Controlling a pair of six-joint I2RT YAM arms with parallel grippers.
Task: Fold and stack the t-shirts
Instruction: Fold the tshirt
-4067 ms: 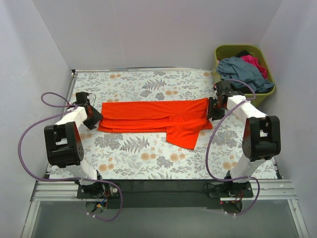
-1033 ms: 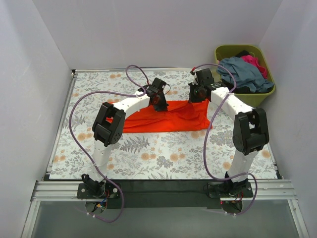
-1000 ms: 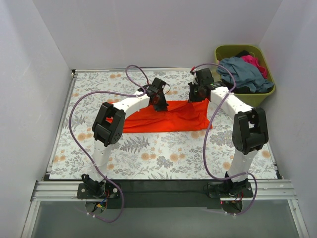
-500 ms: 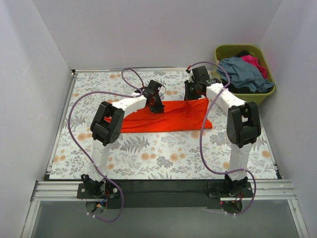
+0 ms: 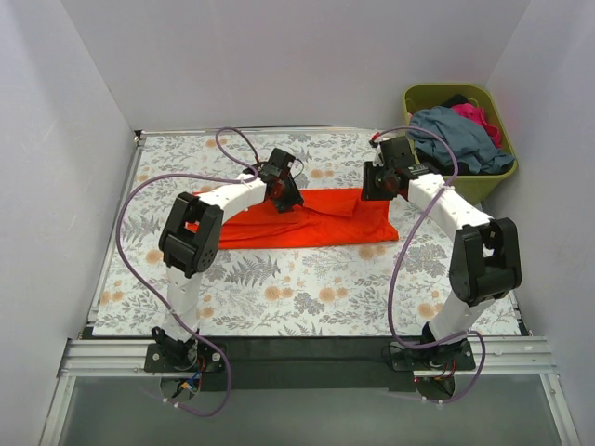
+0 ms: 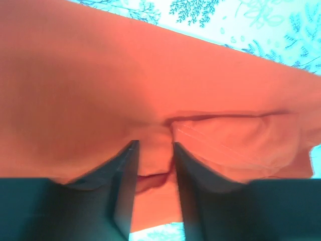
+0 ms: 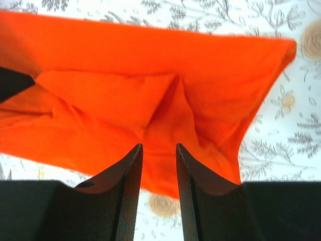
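The orange-red t-shirt (image 5: 321, 223) lies folded into a long band across the middle of the floral table (image 5: 279, 288). My left gripper (image 5: 286, 193) hovers over its middle. In the left wrist view that gripper (image 6: 154, 144) is open, and a small pucker of the shirt (image 6: 100, 90) sits between its tips. My right gripper (image 5: 370, 183) is over the shirt's far right corner. In the right wrist view it (image 7: 158, 145) is open just above the creased cloth (image 7: 165, 65), holding nothing.
An olive-green basket (image 5: 437, 90) stands at the far right corner, off the table's edge. It holds a slate grey-blue shirt (image 5: 456, 135), a magenta-pink one (image 5: 483, 116) and a dark one (image 5: 456, 99). Purple cables loop above both arms.
Both grippers were shut on the shirt's far edge and have opened, letting it go. The left one drew slightly left, the right one slightly right, and the cloth settled flat.
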